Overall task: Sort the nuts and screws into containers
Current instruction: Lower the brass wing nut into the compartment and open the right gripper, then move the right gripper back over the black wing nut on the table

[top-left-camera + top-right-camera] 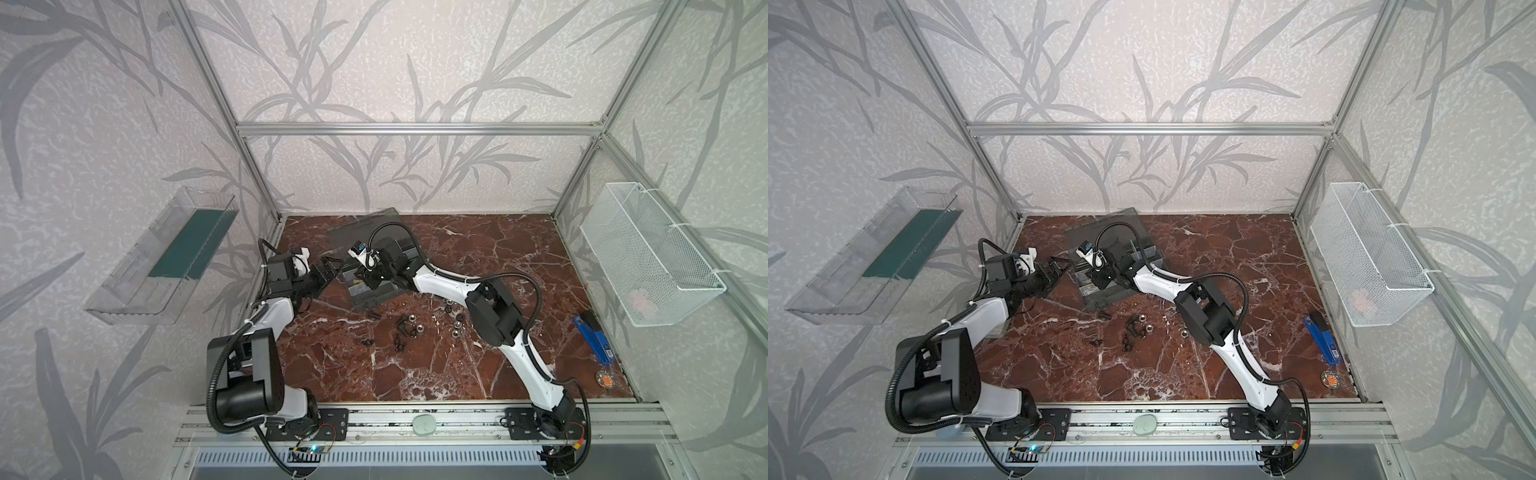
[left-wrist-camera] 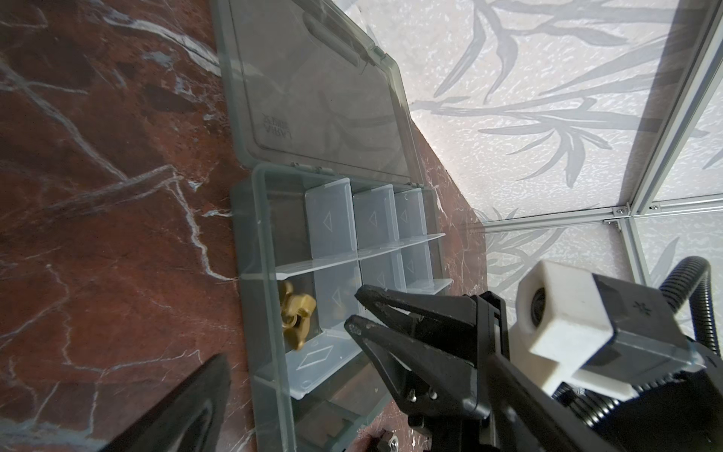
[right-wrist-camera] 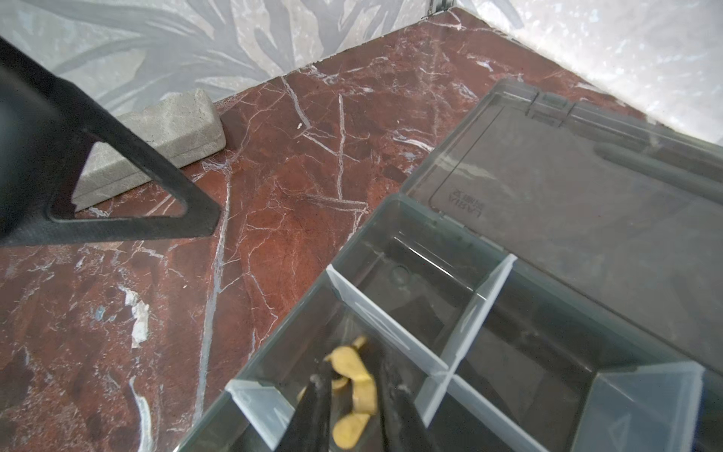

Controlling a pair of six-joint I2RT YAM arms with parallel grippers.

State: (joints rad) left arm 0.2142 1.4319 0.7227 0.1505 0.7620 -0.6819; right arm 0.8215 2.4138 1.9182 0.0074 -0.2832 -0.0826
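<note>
Room: leafy grey wallpaper, alu frame, and a red-brown marble worktop (image 1: pixel 478 374), same in both top views.
Wall stuff: clear tray (image 1: pixel 162 257) on the left wall, white mesh basket (image 1: pixel 648 257) on the right wall, both well apart from the action.
Case: dark grey organizer case (image 1: pixel 382 293) sits back-left on the worktop, with its smoky lid (image 1: pixel 353 237) flipped open toward the back wall.
Loose bits: silver nuts (image 1: pixel 411 318) and black screws (image 1: pixel 401 328) are scattered on the worktop just in front of the case. A few more nuts sit further right, near the right arm.
Edge clutter: blue tool (image 1: pixel 594 338) lies by the right edge.
Left arm: left gripper (image 1: pixel 334 267) hangs just beside the case's left side, spread wide, nothing in it.
Right arm: right gripper (image 1: pixel 366 284) points down into the left part of the case.
Left wrist, cells: the containers (image 2: pixel 330 219) are small see-through cells in a grid inside the case.
Left wrist, brass: brass wing nuts (image 2: pixel 295 317) are piled in a cell against the case's outer wall.
Left wrist, right gripper: its tips sit near that pile, parted by a narrow gap, nothing pinched.
Right wrist, same cell: the brass wing nuts lie on the cell floor between the two dark fingers (image 3: pixel 313 411). Can't tell if they touch.
Right wrist, background: grey block (image 3: pixel 176 121) sits against the wall, with one left gripper finger in front of it.
</note>
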